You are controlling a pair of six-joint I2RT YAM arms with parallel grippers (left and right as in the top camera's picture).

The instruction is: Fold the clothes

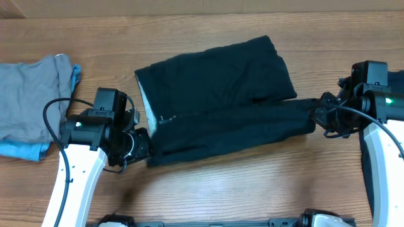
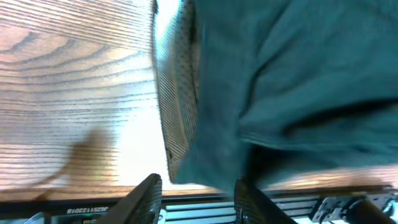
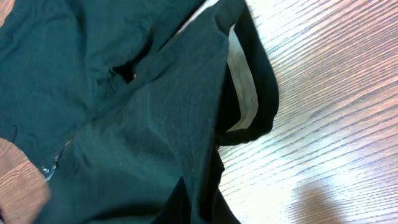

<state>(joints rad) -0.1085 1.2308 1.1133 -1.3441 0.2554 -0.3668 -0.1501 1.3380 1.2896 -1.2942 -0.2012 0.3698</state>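
One of the clothes, a black garment (image 1: 221,94), lies partly folded across the middle of the table, its long lower part running right. My left gripper (image 1: 144,144) is at its lower left corner. In the left wrist view the left gripper (image 2: 196,196) stands open, and the garment (image 2: 298,81) ends just ahead of the gap, touching neither finger. My right gripper (image 1: 315,118) is at the garment's right end. In the right wrist view the garment (image 3: 124,124) bunches down into the right gripper (image 3: 205,211), which is shut on it; its fingertips show on either side of the cloth.
A grey garment (image 1: 31,94) lies at the far left on top of a light-blue one (image 1: 25,150). Bare wooden table (image 1: 221,189) runs in front of the black garment. A metal rail (image 2: 93,208) lines the table's near edge.
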